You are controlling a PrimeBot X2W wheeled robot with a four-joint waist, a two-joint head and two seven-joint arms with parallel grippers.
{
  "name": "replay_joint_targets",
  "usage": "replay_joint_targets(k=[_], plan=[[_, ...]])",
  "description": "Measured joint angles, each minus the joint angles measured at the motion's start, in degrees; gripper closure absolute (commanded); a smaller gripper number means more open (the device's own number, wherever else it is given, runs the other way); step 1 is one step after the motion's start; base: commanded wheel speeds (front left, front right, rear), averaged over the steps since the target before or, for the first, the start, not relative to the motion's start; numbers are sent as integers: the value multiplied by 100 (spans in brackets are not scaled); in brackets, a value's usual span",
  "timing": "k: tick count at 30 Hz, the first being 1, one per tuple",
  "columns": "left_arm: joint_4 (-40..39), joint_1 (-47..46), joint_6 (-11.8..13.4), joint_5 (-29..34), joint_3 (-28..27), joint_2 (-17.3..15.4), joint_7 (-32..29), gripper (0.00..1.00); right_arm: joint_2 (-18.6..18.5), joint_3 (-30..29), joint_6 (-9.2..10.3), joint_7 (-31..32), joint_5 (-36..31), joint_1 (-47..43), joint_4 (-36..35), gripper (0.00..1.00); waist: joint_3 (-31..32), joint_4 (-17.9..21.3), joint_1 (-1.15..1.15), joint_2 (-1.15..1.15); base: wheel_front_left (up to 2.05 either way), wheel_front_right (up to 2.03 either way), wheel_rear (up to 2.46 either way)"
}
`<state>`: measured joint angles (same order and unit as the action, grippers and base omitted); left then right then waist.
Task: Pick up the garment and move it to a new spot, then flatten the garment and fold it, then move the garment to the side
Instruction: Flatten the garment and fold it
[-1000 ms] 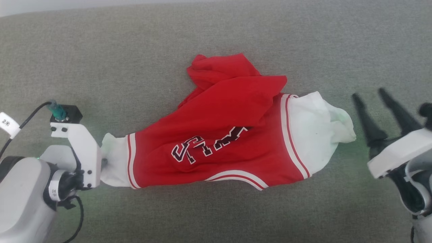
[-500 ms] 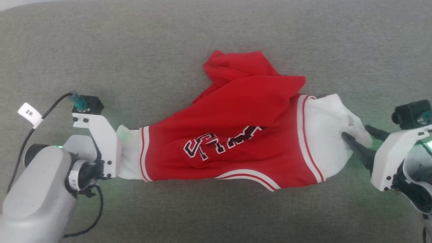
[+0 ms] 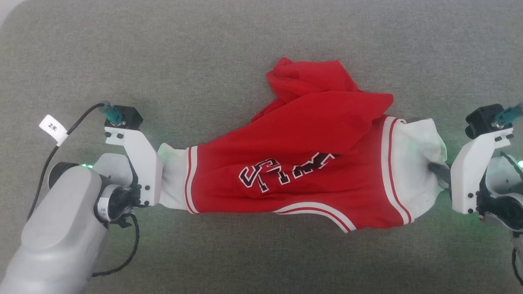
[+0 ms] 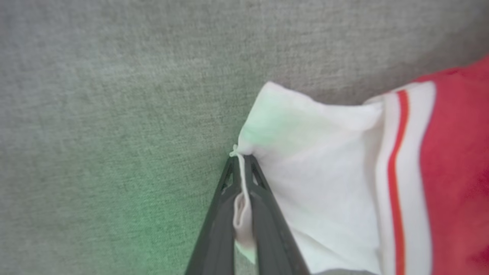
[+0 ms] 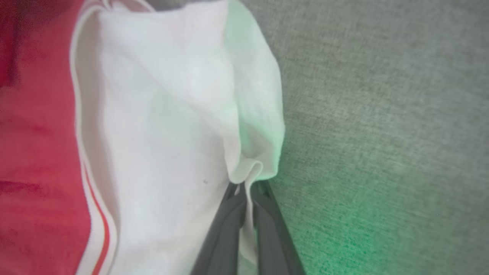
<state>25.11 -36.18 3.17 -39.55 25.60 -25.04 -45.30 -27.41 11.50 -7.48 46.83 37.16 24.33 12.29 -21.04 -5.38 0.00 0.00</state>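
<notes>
The garment, a red jersey with white sleeves and striped trim, lies crumpled across the grey fabric surface, its black lettering partly covered by a folded-over red flap. My left gripper is shut on the edge of the left white sleeve; in the head view its white mount hides the fingers. My right gripper is shut on a pinch of the right white sleeve, and in the head view its dark fingers meet the sleeve's outer end.
Grey fabric surface spreads on all sides of the jersey. A black cable with a white tag loops beside my left forearm. A pale strip shows at the surface's far-left corner.
My right gripper came in from the right, open, went around the right sleeve's end and shut on it. The left gripper shut on the left sleeve. The camera shifted, sliding the whole scene right.
</notes>
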Motion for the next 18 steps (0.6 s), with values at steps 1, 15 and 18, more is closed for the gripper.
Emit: replay_joint_targets(k=[1,15,18], plan=[[31,-16,-10,-18,-13,8,26,100,-2,-10,0,36,24,30,16,100,20,-1,0,0,0,0,0],[-789,-841,-41,-181,-192,-336,-534,100,2,-274,-1,245,435,910,-527,100,662,126,0,-1,0,0,0],[-1031,-1128,-32,-169,-260,-523,-708,100,-13,-236,-2,119,479,1273,-608,100,862,194,0,-1,0,0,0]])
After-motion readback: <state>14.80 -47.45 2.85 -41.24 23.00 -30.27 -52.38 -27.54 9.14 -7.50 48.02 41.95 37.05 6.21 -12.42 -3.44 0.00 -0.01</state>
